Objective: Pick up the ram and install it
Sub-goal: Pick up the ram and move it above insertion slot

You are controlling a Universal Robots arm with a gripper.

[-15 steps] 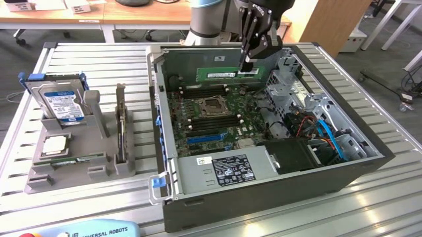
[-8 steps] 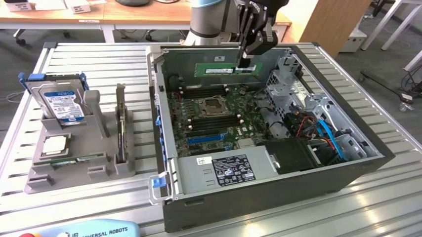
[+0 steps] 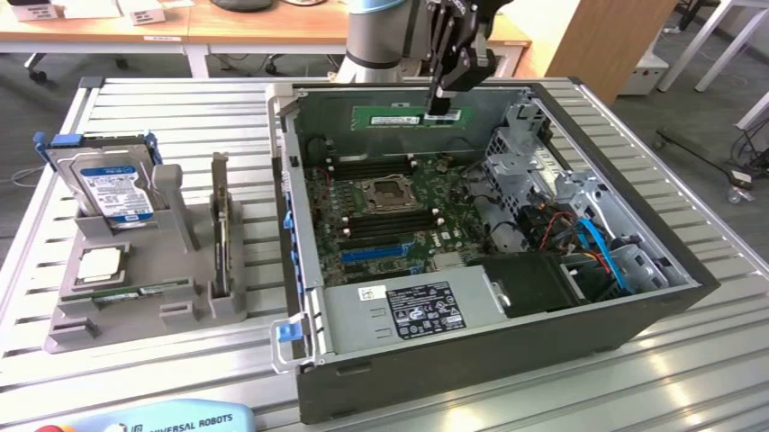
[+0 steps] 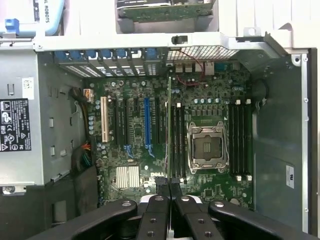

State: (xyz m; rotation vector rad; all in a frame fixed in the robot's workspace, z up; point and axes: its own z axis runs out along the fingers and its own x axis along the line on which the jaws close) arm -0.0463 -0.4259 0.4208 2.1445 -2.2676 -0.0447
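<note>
Above open case (image 3: 505, 355): gripper (image 3: 440, 108) clamped on ram (image 3: 384, 118); motherboard (image 3: 382, 229) beneath.

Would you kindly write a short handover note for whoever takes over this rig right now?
Tool: shut on the ram, gripping it near its end on the exterior view's right.
Ram: in the air above the open computer case, over the main board. The wrist view sees it edge-on, running alongside the memory slots beside the processor socket.
Done: the ram is picked up and held over the case.
Left: it is not seated in any slot, and the slots look empty.
</note>
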